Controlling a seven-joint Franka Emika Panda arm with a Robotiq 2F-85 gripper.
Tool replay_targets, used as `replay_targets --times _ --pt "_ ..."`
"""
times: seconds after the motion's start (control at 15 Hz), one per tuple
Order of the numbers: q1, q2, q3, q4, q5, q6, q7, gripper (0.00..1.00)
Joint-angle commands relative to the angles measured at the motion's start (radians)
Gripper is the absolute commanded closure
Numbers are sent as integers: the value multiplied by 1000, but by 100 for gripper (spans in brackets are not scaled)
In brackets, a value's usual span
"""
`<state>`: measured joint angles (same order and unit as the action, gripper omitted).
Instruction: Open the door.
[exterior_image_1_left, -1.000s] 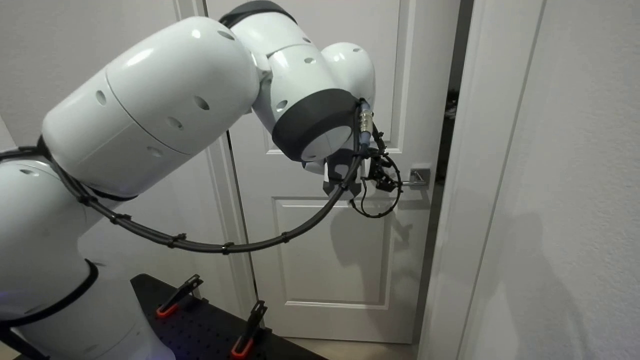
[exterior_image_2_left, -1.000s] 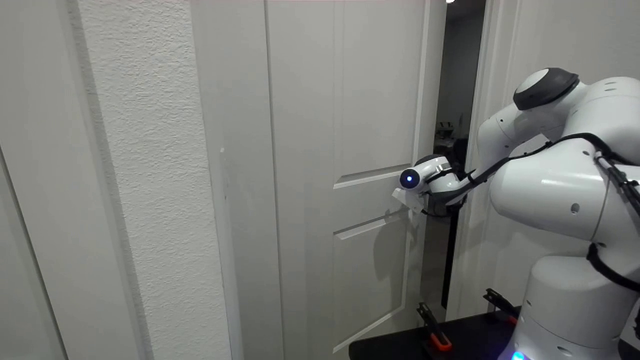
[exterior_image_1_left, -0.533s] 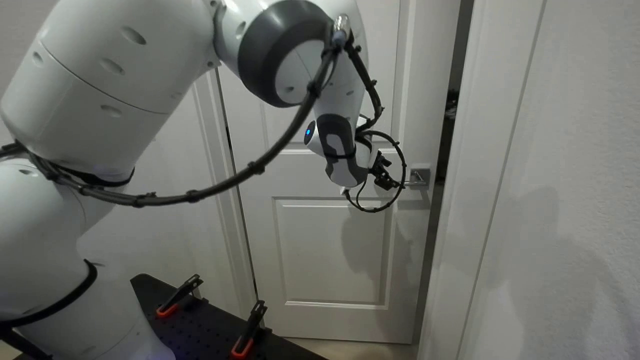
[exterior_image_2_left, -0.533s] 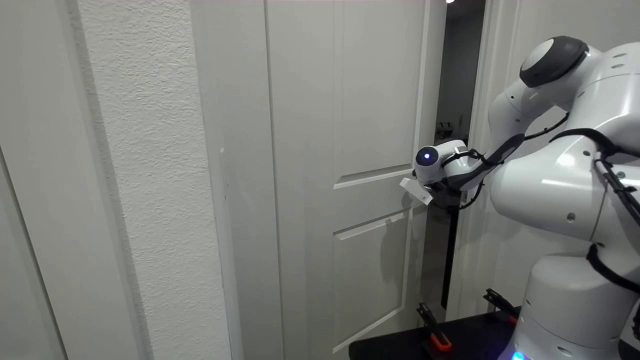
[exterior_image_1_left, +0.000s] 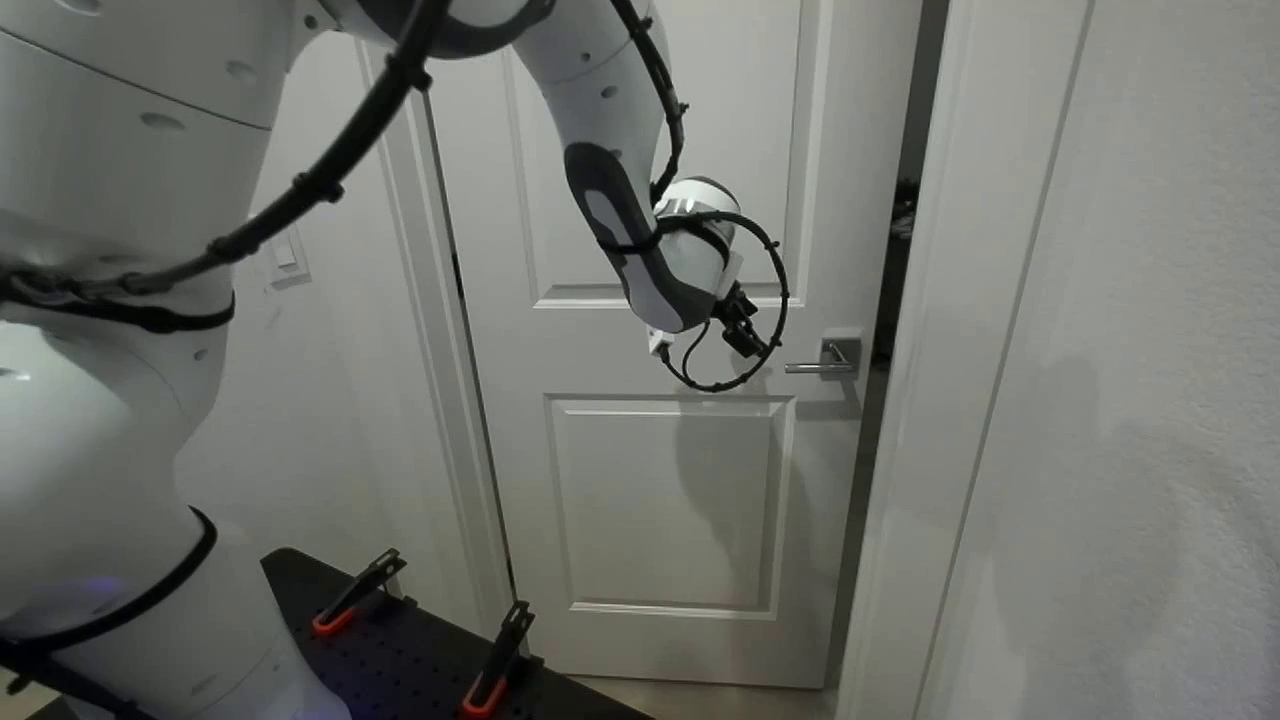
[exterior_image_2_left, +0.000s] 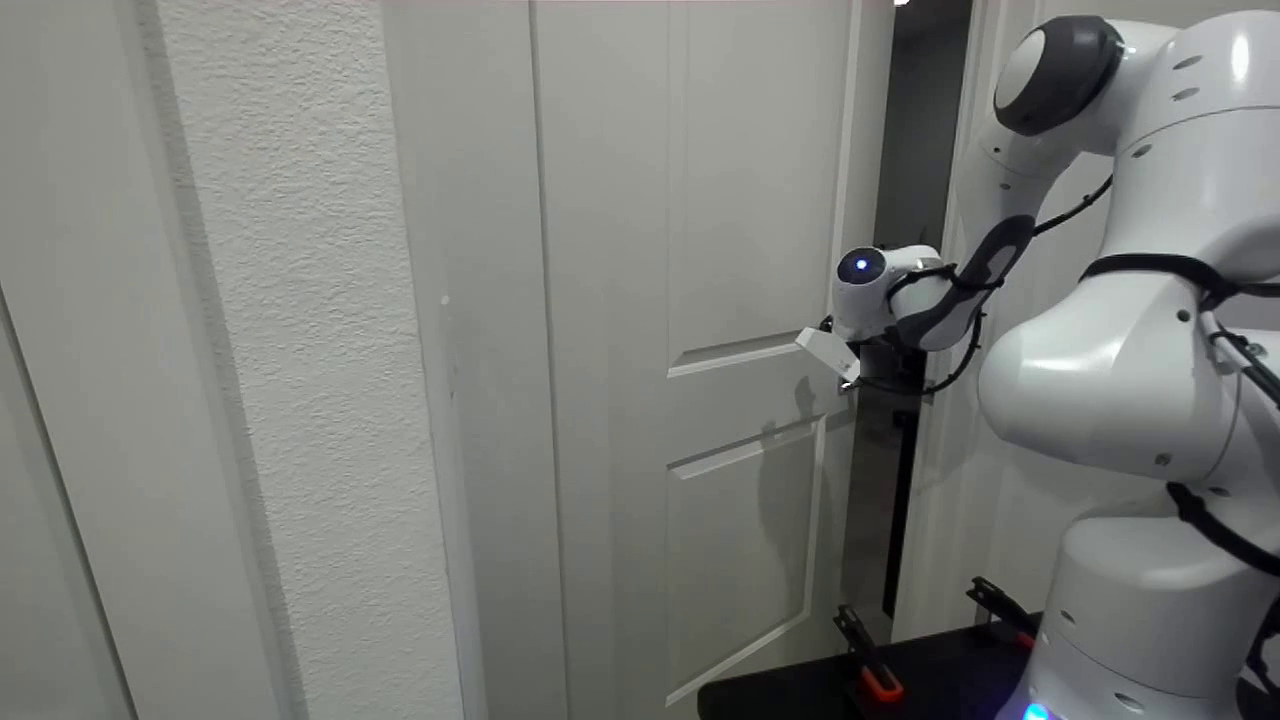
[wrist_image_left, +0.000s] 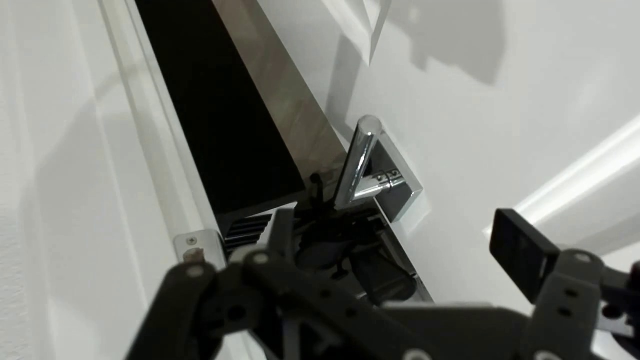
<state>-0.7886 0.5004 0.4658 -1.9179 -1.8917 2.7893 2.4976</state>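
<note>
The white paneled door (exterior_image_1_left: 660, 500) stands ajar in both exterior views (exterior_image_2_left: 750, 250), with a dark gap along its handle side. Its silver lever handle (exterior_image_1_left: 825, 366) sits on a square plate near the free edge. In the wrist view the lever (wrist_image_left: 357, 160) stands beyond the fingertips, apart from them, with the door face (wrist_image_left: 465, 165) to the right and the gap to the left. My gripper (wrist_image_left: 400, 242) is open and empty, one finger over the gap and one before the door face. In one exterior view the fingers show inside the cable loop; in the other the wrist and its cables partly hide them.
The white door frame (exterior_image_1_left: 960, 350) stands across the gap, with a metal strike plate (wrist_image_left: 192, 247). Dark objects (wrist_image_left: 345, 255) show through the gap. A black perforated table (exterior_image_1_left: 400, 650) with clamps (exterior_image_1_left: 490, 680) lies under the arm base. A cable loop (exterior_image_1_left: 780, 300) hangs from the wrist.
The arm has folded back and its wrist has turned and risen, shifting left from the handle in an exterior view. The lever, partly covered before, shows fully. The door has not visibly moved.
</note>
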Motion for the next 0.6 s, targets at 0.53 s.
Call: replay_targets --times 0.53 --pt "-1 -123 39 -146 306 -3 -238 0"
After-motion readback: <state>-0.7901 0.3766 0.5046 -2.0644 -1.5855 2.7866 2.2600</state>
